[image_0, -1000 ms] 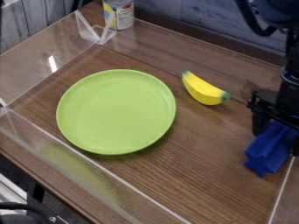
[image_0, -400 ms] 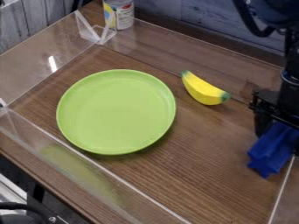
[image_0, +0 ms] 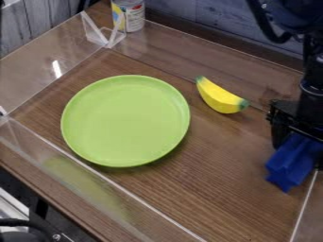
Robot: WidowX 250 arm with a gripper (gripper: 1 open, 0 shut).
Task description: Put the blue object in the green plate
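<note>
The blue block (image_0: pixel 292 163) hangs at the right edge of the table, its upper end between the black fingers of my gripper (image_0: pixel 299 138), which is shut on it. The block's lower end is close to the wooden tabletop; I cannot tell whether it touches. The lime-green plate (image_0: pixel 125 119) lies flat and empty at the centre left, well apart from the gripper. The arm comes down from the top right.
A yellow banana (image_0: pixel 220 95) lies between the plate and the gripper. A can (image_0: pixel 127 13) and a clear plastic stand (image_0: pixel 101 31) are at the back. Clear walls (image_0: pixel 38 151) ring the wooden table.
The gripper and blue block barely shifted, drifting slightly right and then back. The plate and banana have not moved.
</note>
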